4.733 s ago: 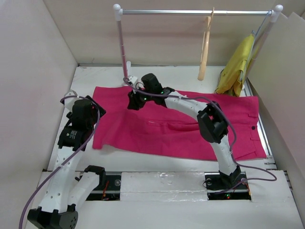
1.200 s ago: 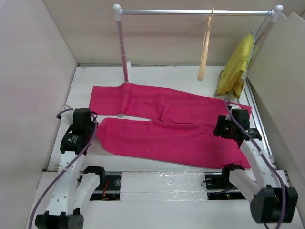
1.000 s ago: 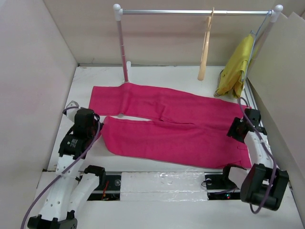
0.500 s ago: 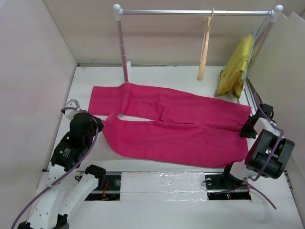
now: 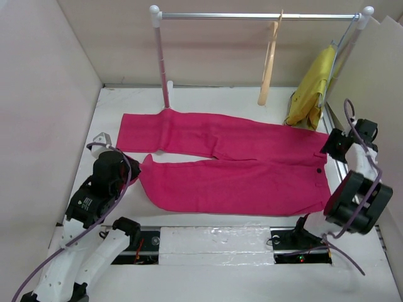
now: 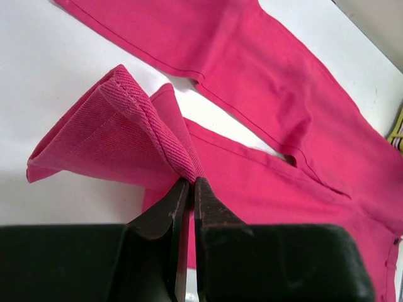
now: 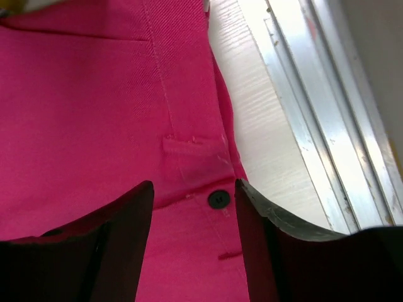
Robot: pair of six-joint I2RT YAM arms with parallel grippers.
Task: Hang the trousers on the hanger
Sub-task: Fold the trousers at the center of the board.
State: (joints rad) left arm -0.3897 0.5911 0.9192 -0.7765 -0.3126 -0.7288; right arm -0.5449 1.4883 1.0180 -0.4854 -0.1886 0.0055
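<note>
The magenta trousers (image 5: 233,165) lie spread flat on the white table, legs to the left and waistband to the right. My left gripper (image 5: 134,165) is shut on the hem of the near leg, which stands up in a raised fold (image 6: 119,119) above the pinched fingertips of the left gripper (image 6: 191,182). My right gripper (image 5: 330,146) hovers open over the waistband, holding nothing. In the right wrist view the right gripper (image 7: 193,185) has the black button (image 7: 218,199) showing between its fingers. The tan wooden hanger (image 5: 269,63) hangs on the rack's rail at the back.
A mustard-yellow garment (image 5: 312,85) hangs at the rack's right end. The rack's left post (image 5: 161,63) stands just behind the far leg. A metal track (image 7: 315,94) runs along the table's right edge, next to the waistband. Walls close in on both sides.
My right arm has swung from over the legs of the trousers to the waistband. My left gripper has edged right with the hem.
</note>
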